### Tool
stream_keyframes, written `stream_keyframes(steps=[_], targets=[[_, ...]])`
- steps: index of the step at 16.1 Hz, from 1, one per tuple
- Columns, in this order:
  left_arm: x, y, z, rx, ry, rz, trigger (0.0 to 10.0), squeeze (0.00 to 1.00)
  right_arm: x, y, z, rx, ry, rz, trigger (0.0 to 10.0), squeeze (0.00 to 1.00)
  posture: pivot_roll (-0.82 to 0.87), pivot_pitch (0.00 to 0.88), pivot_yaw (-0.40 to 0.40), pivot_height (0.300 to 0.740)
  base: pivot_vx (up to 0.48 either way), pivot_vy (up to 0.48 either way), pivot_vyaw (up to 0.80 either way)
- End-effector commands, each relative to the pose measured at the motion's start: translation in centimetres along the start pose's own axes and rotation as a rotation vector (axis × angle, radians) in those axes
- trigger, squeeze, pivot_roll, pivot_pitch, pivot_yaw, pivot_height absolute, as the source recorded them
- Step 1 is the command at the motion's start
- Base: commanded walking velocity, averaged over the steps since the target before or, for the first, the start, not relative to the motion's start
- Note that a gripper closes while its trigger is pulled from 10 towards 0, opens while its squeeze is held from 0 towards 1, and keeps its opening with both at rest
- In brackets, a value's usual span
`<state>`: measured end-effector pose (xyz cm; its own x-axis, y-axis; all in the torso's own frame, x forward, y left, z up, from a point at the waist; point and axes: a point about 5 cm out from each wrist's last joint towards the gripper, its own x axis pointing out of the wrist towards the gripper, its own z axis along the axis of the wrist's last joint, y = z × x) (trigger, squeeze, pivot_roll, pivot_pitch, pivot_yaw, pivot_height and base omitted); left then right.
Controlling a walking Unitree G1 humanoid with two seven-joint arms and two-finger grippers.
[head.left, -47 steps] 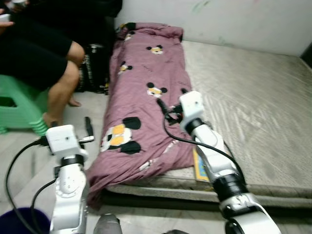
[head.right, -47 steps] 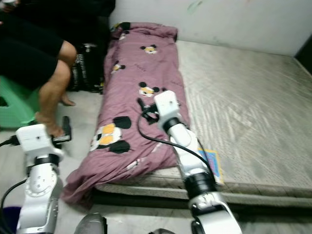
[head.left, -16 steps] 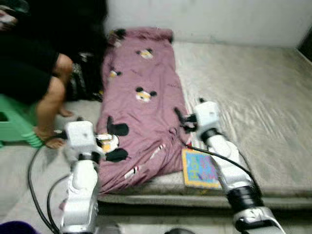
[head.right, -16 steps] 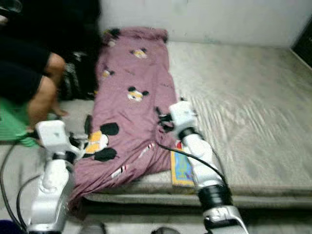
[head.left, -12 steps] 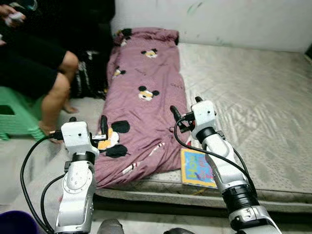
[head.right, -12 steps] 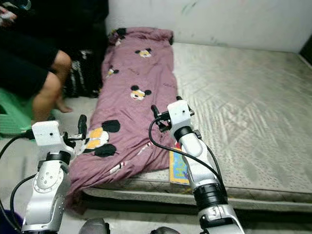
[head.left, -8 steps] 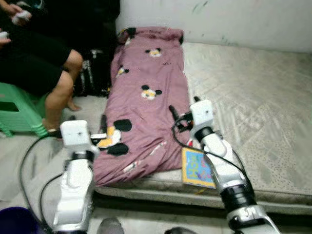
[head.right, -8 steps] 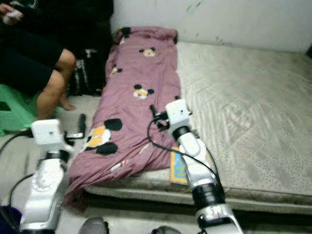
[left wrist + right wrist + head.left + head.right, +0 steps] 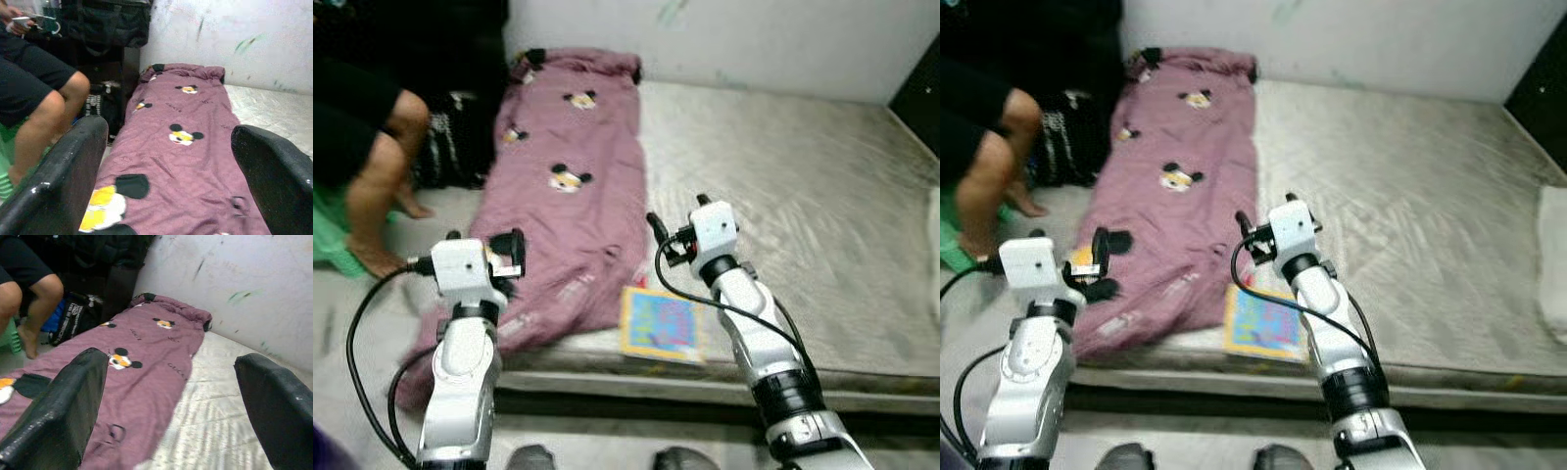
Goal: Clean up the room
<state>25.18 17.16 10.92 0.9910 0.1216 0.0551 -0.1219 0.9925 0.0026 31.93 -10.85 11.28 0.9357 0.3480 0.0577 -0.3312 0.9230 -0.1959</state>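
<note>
Mattress (image 9: 803,196): you had one, bare and grey, lying on a dark base against the wall.
Blanket (image 9: 563,186): one, purple with cartoon mouse prints, ran along the mattress's left edge from the wall end to the near end, where it spilled over onto the floor.
Book (image 9: 661,323): one, bright blue and yellow, lay flat at the mattress's near edge, just beside the blanket.
Left gripper (image 9: 166,161): your fingers were spread wide with nothing between them, raised over the blanket's near end.
Right gripper (image 9: 171,396): fingers likewise wide apart and empty, raised above the mattress just right of the blanket, beyond the book.
Person (image 9: 372,147): one, seated left of the mattress, bare legs on the floor.
Bag (image 9: 450,137): one, black, stood between the person and the mattress; you could not see its contents.
</note>
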Motion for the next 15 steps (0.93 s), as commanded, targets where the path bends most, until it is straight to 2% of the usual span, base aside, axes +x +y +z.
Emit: stream_keyframes(steps=[1,9,15], targets=[[0.01,-0.75,0.00,-0.010,0.002,-0.018,10.0,0.00,-0.27,-1.03,-0.25,-0.016,0.012,-0.028,10.0,0.00,0.04,0.000,-0.064,0.740,0.000,-0.480,0.00],[0.08,-0.86,0.02,-0.011,-0.001,-0.018,10.0,0.00,-0.24,-1.06,-0.23,-0.025,0.010,-0.022,10.0,0.00,0.04,0.000,-0.066,0.740,0.000,-0.477,0.00],[-0.08,-1.14,0.48,-0.030,-0.042,-0.062,10.0,0.00,-0.10,-0.99,-0.24,-0.029,0.007,-0.017,10.0,0.00,0.04,0.000,-0.067,0.740,0.000,0.000,0.00]])
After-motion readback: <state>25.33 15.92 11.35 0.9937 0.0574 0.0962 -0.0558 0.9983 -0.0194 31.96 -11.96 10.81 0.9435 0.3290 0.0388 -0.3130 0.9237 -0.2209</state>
